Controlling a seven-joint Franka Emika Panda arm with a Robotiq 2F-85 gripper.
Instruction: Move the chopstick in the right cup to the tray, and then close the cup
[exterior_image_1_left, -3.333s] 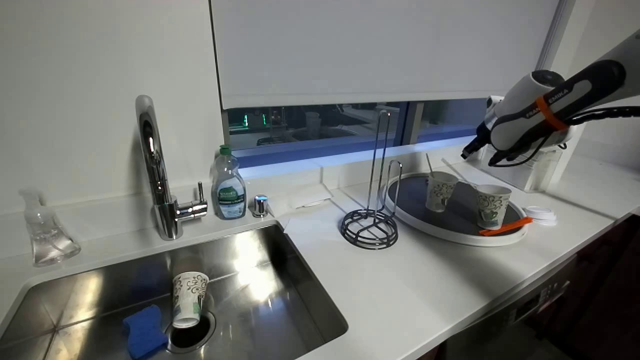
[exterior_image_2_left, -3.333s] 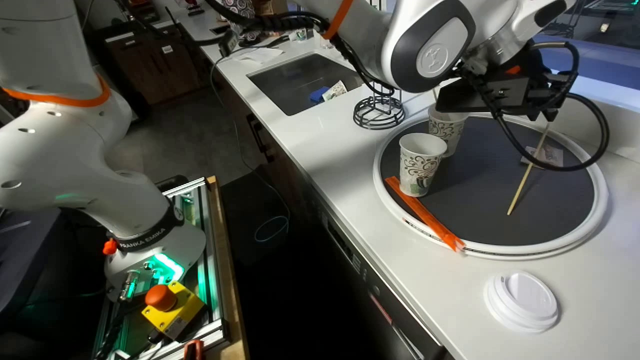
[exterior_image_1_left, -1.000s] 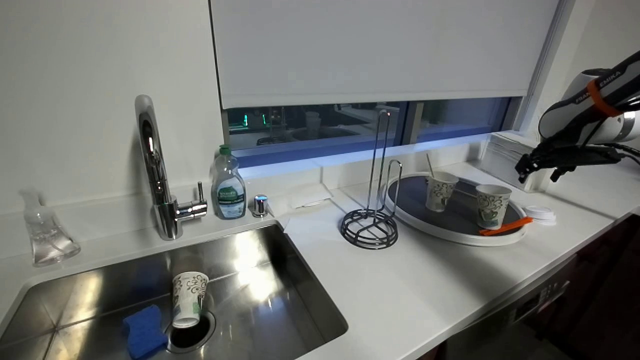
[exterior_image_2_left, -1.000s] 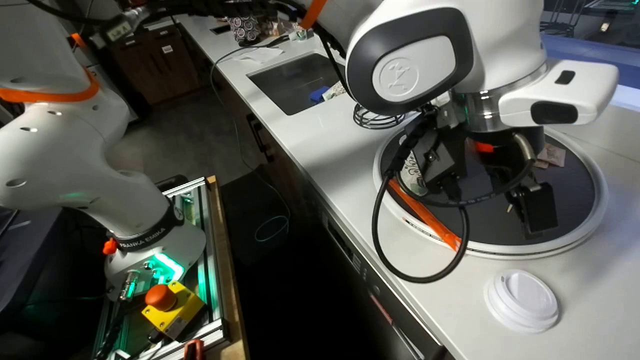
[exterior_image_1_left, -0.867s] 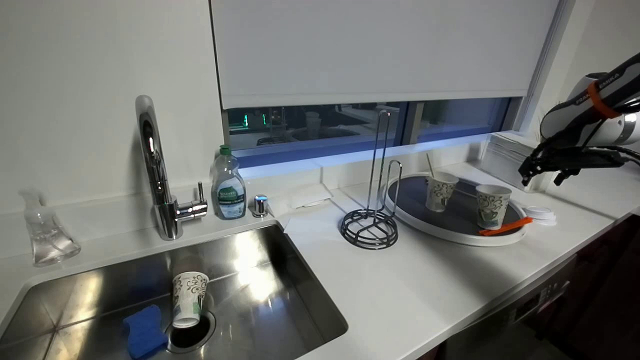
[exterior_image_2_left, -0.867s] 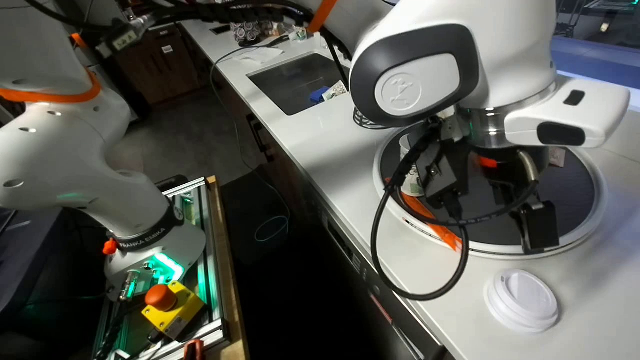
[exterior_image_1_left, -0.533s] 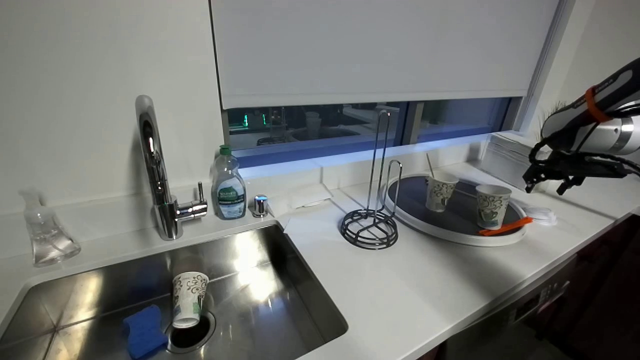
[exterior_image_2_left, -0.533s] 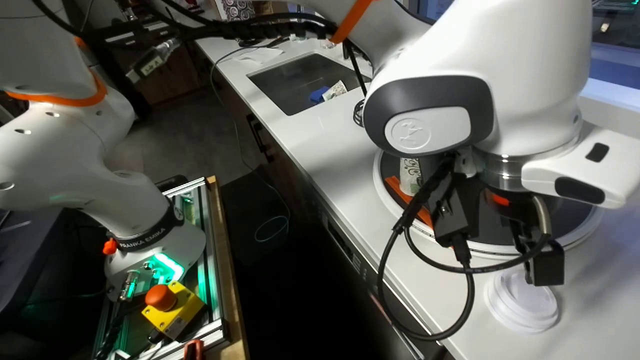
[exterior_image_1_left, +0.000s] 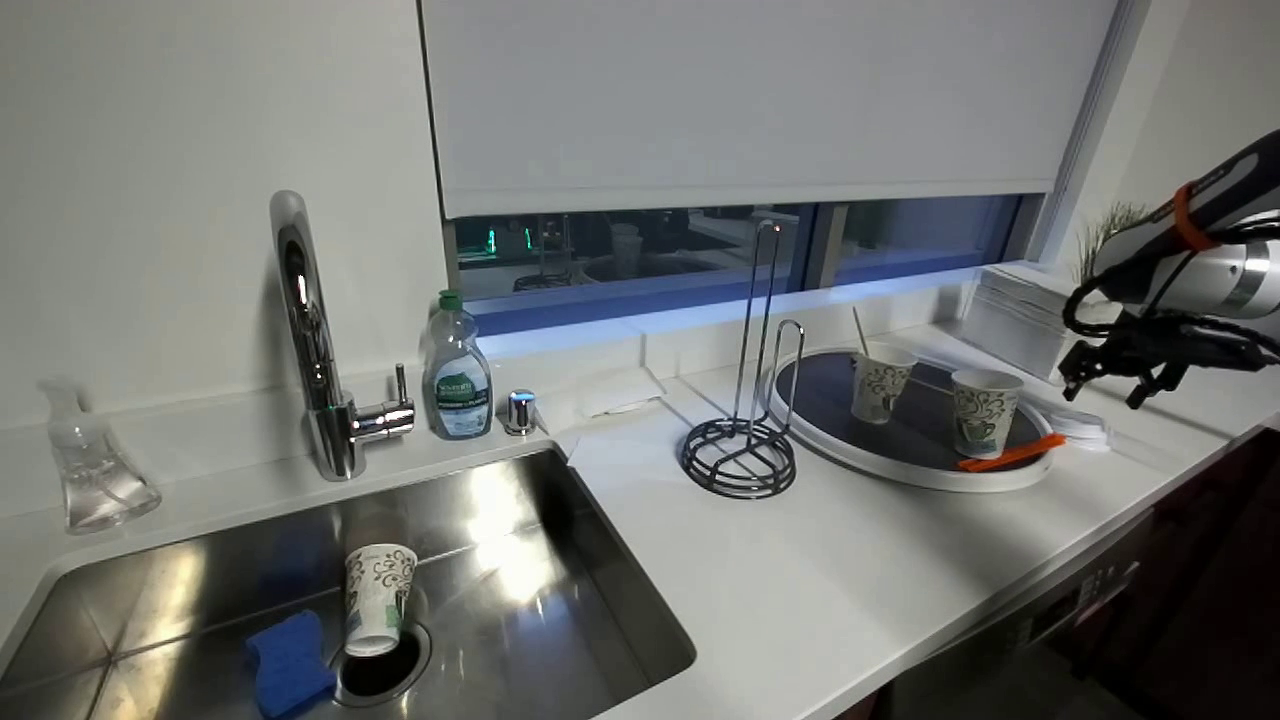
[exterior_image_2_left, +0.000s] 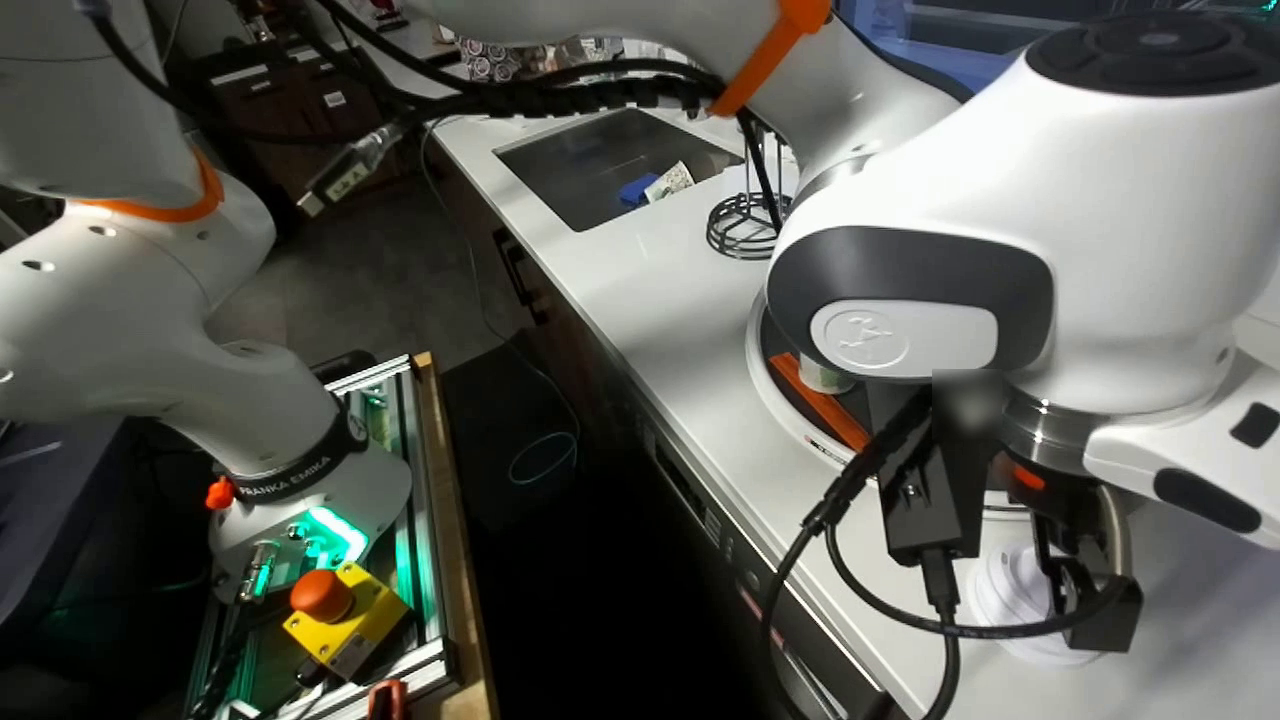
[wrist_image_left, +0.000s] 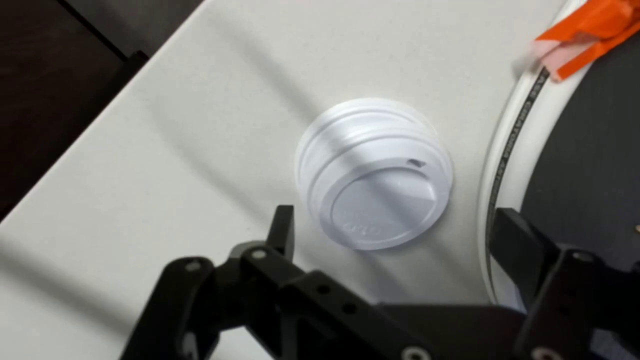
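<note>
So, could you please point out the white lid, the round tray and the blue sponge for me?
White lid (wrist_image_left: 384, 206): in the wrist view, on its top face.
Round tray (wrist_image_left: 590, 175): in the wrist view, on its bare dark surface.
Blue sponge (exterior_image_1_left: 289, 660): in an exterior view, on its middle.

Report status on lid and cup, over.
Hand open, empty, poised near lid. Lid-side cup upright on tray, uncovered. Tray's rim close beside lid, might snag hand.

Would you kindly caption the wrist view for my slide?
Open hand above a white lid on the counter, beside the tray.
</note>
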